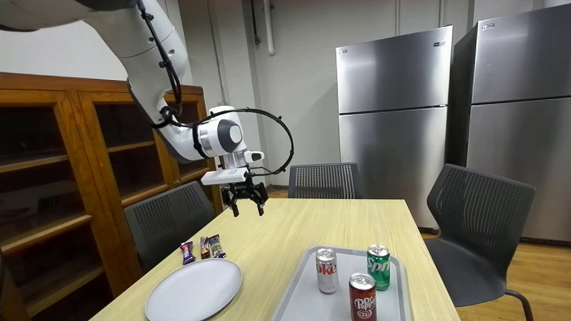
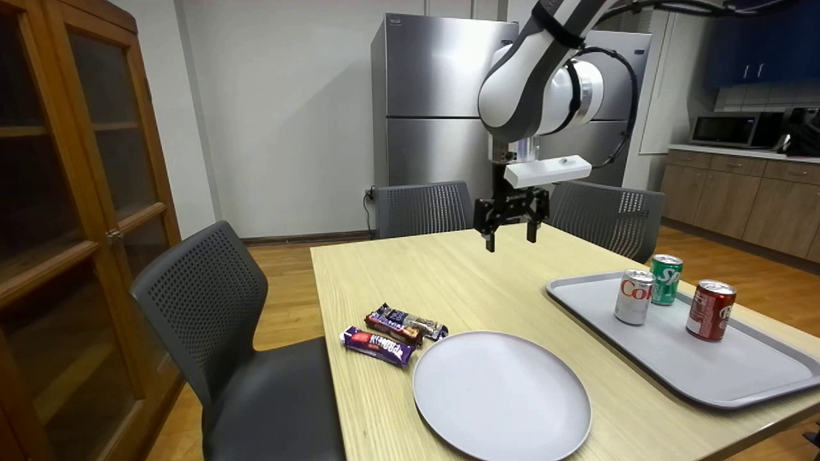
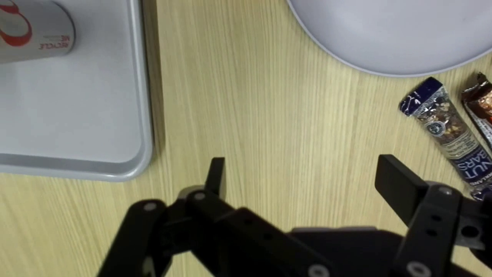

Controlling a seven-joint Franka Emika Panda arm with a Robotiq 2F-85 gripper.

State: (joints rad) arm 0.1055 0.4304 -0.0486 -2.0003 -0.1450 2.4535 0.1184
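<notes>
On the table [image 2: 410, 275], a grey tray [image 2: 724, 368] and a round plate [image 2: 503, 397] are set apart. Above, the claw [image 2: 510, 241] is held, spread wide (nothing is gripped). Three upright cans [image 2: 668, 283] are carried by the tray; three wrapped bars [image 2: 394, 329] are laid just beside the plate.

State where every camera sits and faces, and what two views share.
Exterior view: raised near the tray, facing refrigerators across the table; arm and open gripper show.
Exterior view: raised near the plate, facing chairs and refrigerators; arm and gripper show.
Wrist view: on the wrist, facing down between tray and plate; gripper fingers show.
Both exterior views share Coke can, Sprite can, Dr Pepper can.
</notes>
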